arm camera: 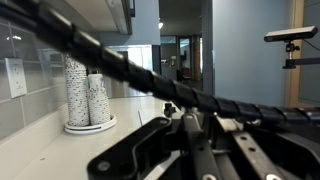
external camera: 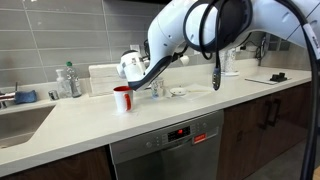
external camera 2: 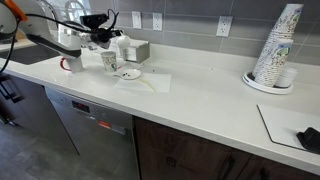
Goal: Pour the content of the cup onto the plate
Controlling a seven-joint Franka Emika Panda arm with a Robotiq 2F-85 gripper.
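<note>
Step in hand, as judged: pouring. The gripper (external camera 2: 118, 32) is at the small clear cup (external camera 2: 111, 64); it is pinching something. The small shallow round white plate (external camera 2: 131, 74) lies just beside the cup on the pale counter (external camera 2: 200, 100). The next move calls for turning the cup back upright.

- My arm (external camera: 188, 32) wore smooth, rounded white shells.
- A black ribbed cable (arm camera: 110, 68) ran along it, and I saw it loop wide off the shell.
- The gripper (external camera 2: 106, 48) was matte black.
</note>
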